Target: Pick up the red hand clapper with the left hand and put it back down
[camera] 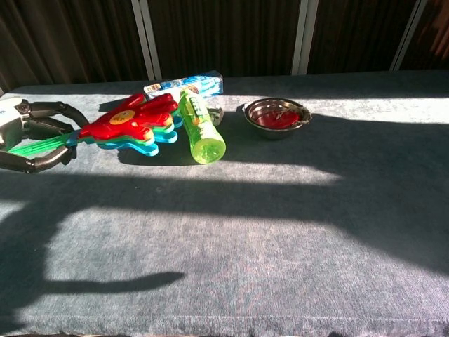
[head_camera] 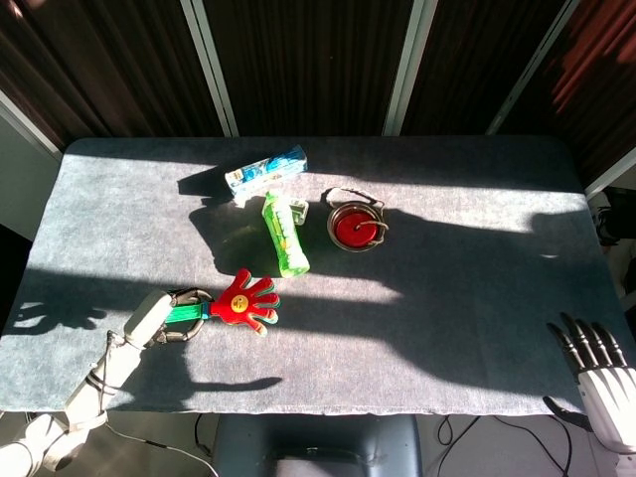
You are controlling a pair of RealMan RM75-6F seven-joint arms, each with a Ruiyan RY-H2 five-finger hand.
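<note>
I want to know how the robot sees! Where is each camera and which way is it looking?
Head view: high up, looking down on the whole table; shows the left hand gripping the red hand clapper and the idle right hand.
Chest view: low, looking across the table toward the dark panels; shows only the left hand.
Both show the clapper, green bottle and metal bowl.

red hand-shaped plastic clapper (head_camera: 244, 299) held by green handle in left hand (head_camera: 159, 316) | green plastic bottle (head_camera: 282, 235) lying beyond | right hand (head_camera: 599, 368) spread at table (head_camera: 457, 318) edge
</note>
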